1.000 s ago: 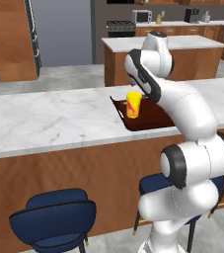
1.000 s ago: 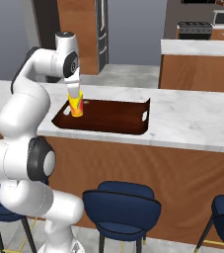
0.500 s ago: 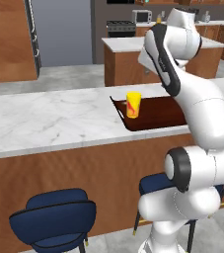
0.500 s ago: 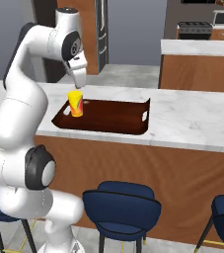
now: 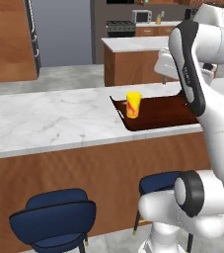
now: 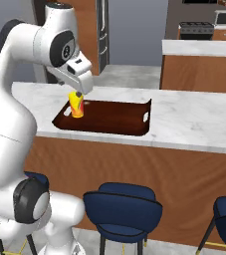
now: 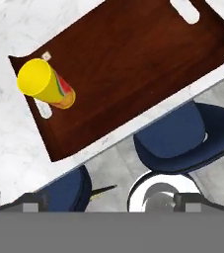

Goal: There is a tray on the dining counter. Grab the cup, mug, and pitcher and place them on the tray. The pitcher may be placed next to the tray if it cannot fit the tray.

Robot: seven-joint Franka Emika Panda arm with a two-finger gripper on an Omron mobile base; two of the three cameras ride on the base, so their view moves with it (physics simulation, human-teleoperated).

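Note:
The yellow cup (image 5: 133,105) (image 6: 76,105) (image 7: 45,84) stands upright on the dark reddish-brown tray (image 5: 163,111) (image 6: 114,116) (image 7: 128,64), at the end near one handle slot. The tray lies on the white marble dining counter (image 5: 49,121) (image 6: 194,124). My gripper (image 6: 78,92) (image 7: 111,201) hangs above the cup and clear of it, open, with nothing between its fingers. From the hand view I look down from well above the tray, with the cup off to one side. The mug and the pitcher are out of view.
Dark blue stools (image 5: 54,217) (image 6: 122,209) (image 7: 175,133) stand along the wood-panelled front of the dining counter. Across a grey floor aisle, a second marble counter (image 5: 133,44) (image 6: 199,47) stands behind it. My own arm hides the tray's right end in the left base view.
The arm has risen from just over the cup to well above it. The cup stays standing on the tray. The gripper has stayed open.

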